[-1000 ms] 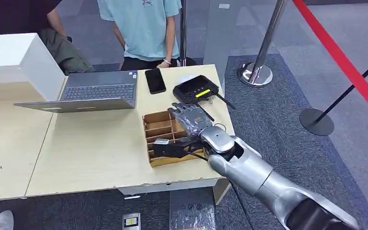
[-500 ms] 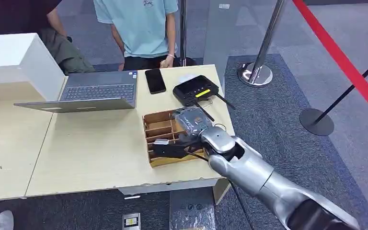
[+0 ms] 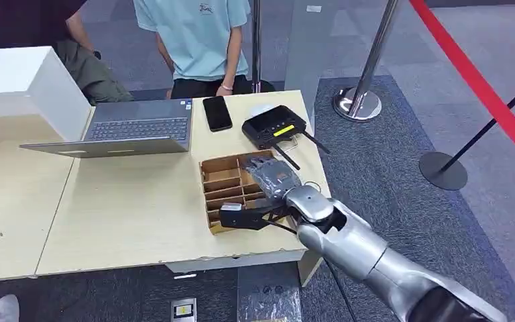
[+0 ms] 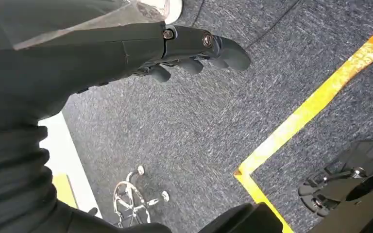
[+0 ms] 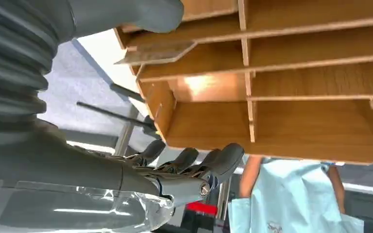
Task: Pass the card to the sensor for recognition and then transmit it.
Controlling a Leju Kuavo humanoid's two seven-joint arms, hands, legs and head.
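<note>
R hand point(image 3: 271, 176) over wooden organizer point(image 3: 222, 180) — card point(image 5: 155, 52) under thumb.

The wooden divider box point(image 3: 224, 184) at the frame's centre looks like plain unvarnished plywood, matt, with bare cut edges; up close its slats point(image 5: 315, 58) show smooth pale grain. The table point(image 3: 134, 208) below it is pale wood-look laminate, smooth and matt. The right arm point(image 3: 355, 245) is brushed silver metal with a soft sheen, and the right hand point(image 3: 271, 176) is grey plastic. The carpet point(image 4: 204, 126) is rough, dark, flecked pile. At upper right, the stanchion post point(image 3: 375, 54) is polished chrome.
</note>
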